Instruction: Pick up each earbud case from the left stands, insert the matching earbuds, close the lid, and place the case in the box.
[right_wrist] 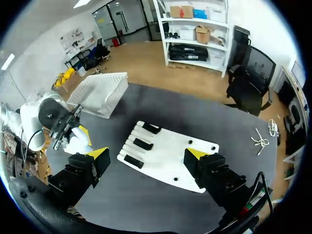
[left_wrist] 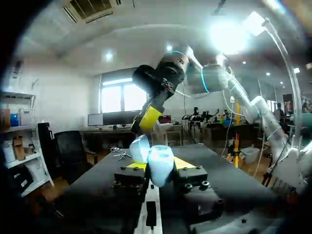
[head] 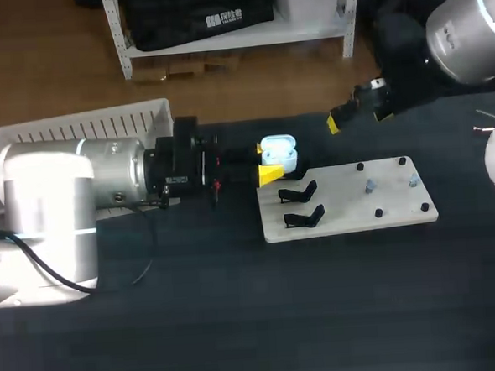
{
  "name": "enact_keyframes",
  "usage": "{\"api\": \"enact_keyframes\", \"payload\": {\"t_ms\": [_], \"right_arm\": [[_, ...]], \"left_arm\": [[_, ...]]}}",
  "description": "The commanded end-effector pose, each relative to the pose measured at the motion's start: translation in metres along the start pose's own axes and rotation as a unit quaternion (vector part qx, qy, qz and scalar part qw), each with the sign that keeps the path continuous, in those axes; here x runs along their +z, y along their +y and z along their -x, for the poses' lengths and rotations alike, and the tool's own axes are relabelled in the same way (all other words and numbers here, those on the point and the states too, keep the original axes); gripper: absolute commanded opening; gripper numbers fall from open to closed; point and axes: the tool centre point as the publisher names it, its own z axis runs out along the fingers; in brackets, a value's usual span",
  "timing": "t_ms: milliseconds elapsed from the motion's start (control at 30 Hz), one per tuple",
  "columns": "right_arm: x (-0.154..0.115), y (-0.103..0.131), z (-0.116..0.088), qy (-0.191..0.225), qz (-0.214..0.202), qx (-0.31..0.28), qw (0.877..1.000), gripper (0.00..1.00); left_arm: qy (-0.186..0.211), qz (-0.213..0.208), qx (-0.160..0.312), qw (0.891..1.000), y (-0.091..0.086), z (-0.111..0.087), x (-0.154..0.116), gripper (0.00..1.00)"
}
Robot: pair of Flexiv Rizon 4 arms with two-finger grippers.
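- My left gripper (head: 265, 162) comes in level from the left of the frame and is clenched on the small light blue earbud case (head: 278, 153), one yellow tip on each side of it.
- In the left wrist view the case sits right between the fingers with its rounded lid (left_wrist: 139, 148) swung open.
- In the head view the case is just above centre, close to the upper left corner of the white flat board (head: 350, 209). It touches nothing under it.
- Two black stands (head: 299, 191) show along the board's left edge, one below the other, just under the case in the frame.
- The board's right half carries small dark pegs (head: 378, 214) and two pale bits I cannot make out.
- My right gripper (right_wrist: 147, 155) is released, fingers spread wide with nothing between them, and hangs over the counter beyond the board. In the head view it sits at the upper right.
- The white slatted plastic basket (head: 84, 124) stands on the dark counter (head: 239, 320) at the upper left, behind my left arm.
- I can read no print on the case or board.
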Motion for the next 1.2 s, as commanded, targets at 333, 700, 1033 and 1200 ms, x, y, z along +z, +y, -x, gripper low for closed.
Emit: {"api": "enact_keyframes", "payload": {"t_ms": [333,700,1033,1200], "right_arm": [[0.014,-0.072,-0.033,0.085,-0.142,0.008,0.986,1.0],[0.05,-0.124,-0.07,0.188,-0.143,0.015,0.972,0.48],[0.073,-0.144,-0.085,0.239,-0.156,-0.009,0.958,0.49],[0.083,-0.153,-0.093,0.261,-0.166,-0.019,0.951,0.51]], "left_arm": [[-0.011,-0.002,-0.005,1.0,0.003,-0.002,0.0,0.0],[-0.009,-0.002,-0.004,1.0,0.003,-0.002,0.001,0.0],[-0.009,-0.002,-0.004,1.0,0.003,-0.002,0.001,0.0],[-0.009,-0.002,-0.004,1.0,0.003,-0.002,0.001,0.0]]}}
